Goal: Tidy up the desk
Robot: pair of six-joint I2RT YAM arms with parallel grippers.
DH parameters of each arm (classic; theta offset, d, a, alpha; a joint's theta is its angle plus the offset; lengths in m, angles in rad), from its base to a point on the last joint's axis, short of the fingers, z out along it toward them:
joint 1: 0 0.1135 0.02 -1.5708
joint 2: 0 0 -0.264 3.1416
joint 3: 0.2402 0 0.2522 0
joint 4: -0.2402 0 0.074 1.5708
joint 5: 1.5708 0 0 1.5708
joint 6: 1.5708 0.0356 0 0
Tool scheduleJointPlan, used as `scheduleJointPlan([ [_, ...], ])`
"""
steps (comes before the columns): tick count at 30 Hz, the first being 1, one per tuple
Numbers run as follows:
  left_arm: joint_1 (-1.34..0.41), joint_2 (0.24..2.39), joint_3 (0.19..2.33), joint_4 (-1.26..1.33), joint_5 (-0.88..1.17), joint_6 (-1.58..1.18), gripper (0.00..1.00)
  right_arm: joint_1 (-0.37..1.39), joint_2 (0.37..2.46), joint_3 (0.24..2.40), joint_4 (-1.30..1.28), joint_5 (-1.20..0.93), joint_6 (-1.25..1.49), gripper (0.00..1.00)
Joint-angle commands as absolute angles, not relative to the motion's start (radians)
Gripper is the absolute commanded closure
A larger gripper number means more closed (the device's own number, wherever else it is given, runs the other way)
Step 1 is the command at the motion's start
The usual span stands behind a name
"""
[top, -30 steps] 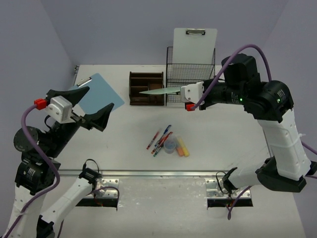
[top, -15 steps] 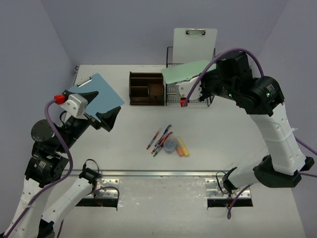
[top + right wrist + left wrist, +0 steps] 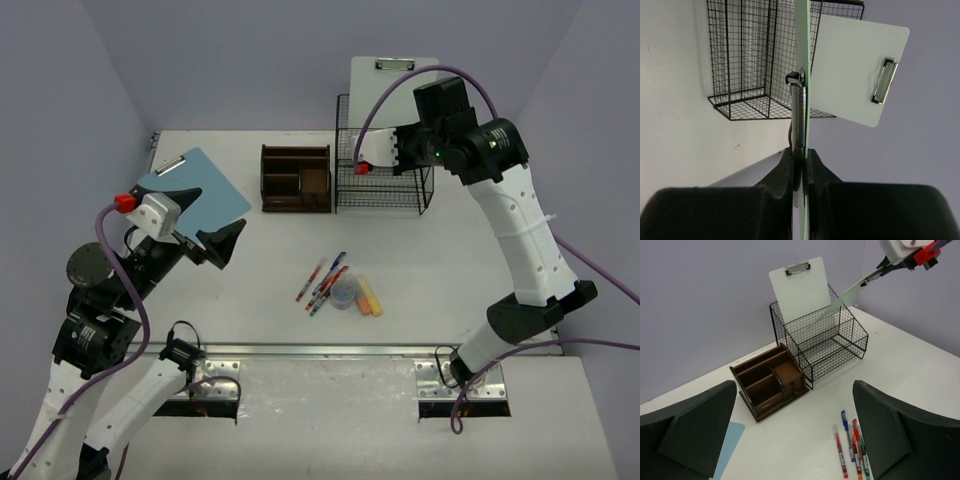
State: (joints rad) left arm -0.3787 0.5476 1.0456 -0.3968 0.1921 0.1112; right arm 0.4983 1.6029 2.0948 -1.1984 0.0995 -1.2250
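My right gripper [image 3: 801,152] is shut on the clip end of a pale green clipboard [image 3: 802,50], seen edge-on. In the left wrist view the green clipboard [image 3: 855,290] slants down from that gripper [image 3: 886,263] into the top of the black wire rack [image 3: 825,340], in front of a white clipboard [image 3: 800,287] standing at the rack's back. From above, the right gripper [image 3: 372,160] hangs over the rack [image 3: 385,185]. My left gripper [image 3: 205,235] is open and empty above the left of the white desk [image 3: 450,260], near a blue clipboard [image 3: 195,185].
A dark-brown wooden organizer [image 3: 296,178] stands left of the rack. Several pens [image 3: 325,282], a small round translucent thing [image 3: 343,293] and two highlighters [image 3: 368,296] lie mid-desk. A metal rail [image 3: 330,350] with the arm mounts runs along the near edge.
The right arm has swung the green clipboard back over the rack and a little lower. The left arm has shifted a little lower, jaws still wide.
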Motion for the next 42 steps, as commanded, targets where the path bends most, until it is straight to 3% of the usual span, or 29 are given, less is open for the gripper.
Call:
scheduleJointPlan([
  [1,-0.376,0.545,1.034,-0.370,0.212,0.109,0.00,0.455,1.628,2.161,-1.126,0.045,-1.183,1.00],
  [25,-0.376,0.546,0.994,-0.366,0.224,0.115,0.00,0.369,1.792,2.221,-1.160,-0.090,-1.098,1.00],
  [35,-0.376,0.548,0.960,-0.353,0.232,0.115,0.00,0.305,1.887,2.261,-1.130,-0.126,-1.081,0.81],
  [38,-0.376,0.548,0.950,-0.350,0.232,0.116,0.00,0.295,1.898,2.259,-1.107,-0.130,-1.075,0.66],
  [42,-0.375,0.549,0.937,-0.343,0.235,0.114,0.00,0.288,1.901,2.256,-1.036,-0.124,-1.066,0.54],
])
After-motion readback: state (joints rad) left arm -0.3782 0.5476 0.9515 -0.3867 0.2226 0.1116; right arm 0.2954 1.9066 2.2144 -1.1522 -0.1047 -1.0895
